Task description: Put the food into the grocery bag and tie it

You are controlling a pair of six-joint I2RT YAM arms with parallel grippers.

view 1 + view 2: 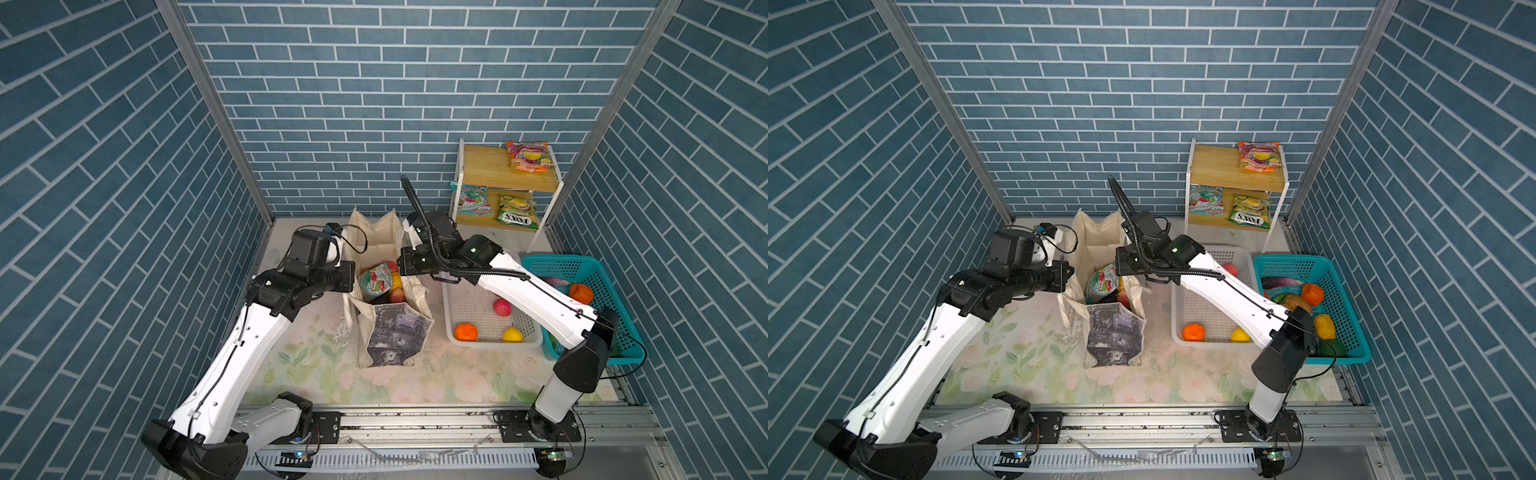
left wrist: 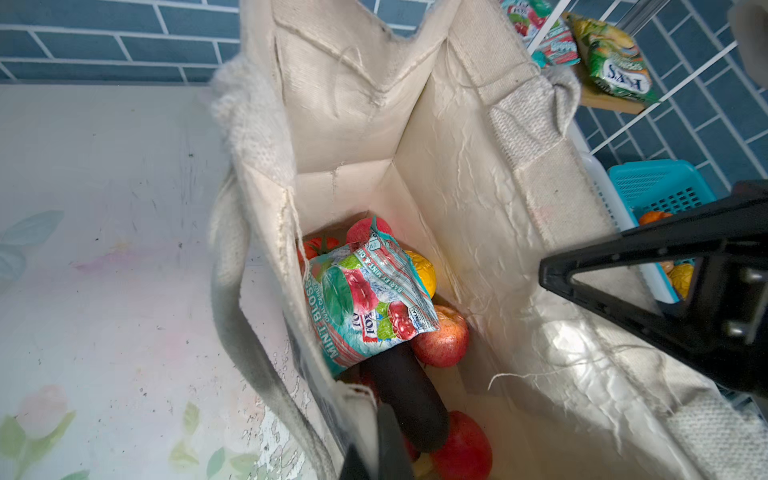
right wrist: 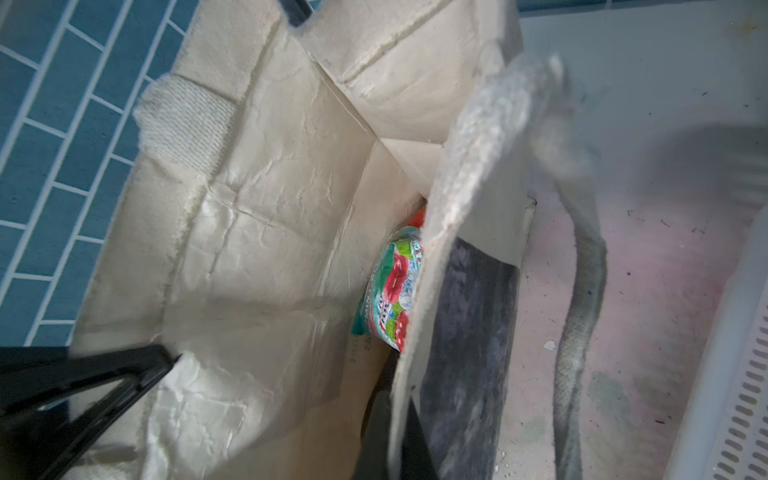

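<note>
Floral bench [image 1: 332, 374] nearest. Grocery bag [image 1: 388, 336] stands upright mid-bench with its mouth open, grey-black printed panel facing the camera in both top views. Left gripper [image 1: 348, 279] is at the bag's left rim, jaws closed tight on the canvas wall; the left wrist view shows the cloth edge caught at its fingers. Right gripper [image 1: 401, 266] is at the bag's right rim, likewise clamped on canvas, with the wall edge between its fingers in the right wrist view. Left strap [image 2: 232, 299] hangs slack outside the left wall, right strap [image 3: 582, 299] outside the right wall. On the bag floor: teal-red snack packet [image 2: 365, 299] on top, red apple [image 2: 442, 338] just beside it, dark long item [image 2: 409, 399] under the packet, second red apple [image 2: 465, 451] touching that item, yellow fruit [image 2: 424, 272] behind the packet. Right of the bag, white basket [image 1: 473, 299] holds an orange [image 1: 466, 332], yellow pear [image 1: 513, 334] and pink fruit [image 1: 502, 307], all apart. Teal basket [image 1: 602, 282] is just beside it, further right, partly hidden by the right arm, with more fruit inside. Farthest back, wooden shelf [image 1: 486, 166] stands against the brick wall [image 1: 374, 104]: pink-yellow packet [image 1: 530, 156] on the top tier, teal packet [image 1: 471, 199] and green packet [image 1: 517, 212] on the lower tier.
</note>
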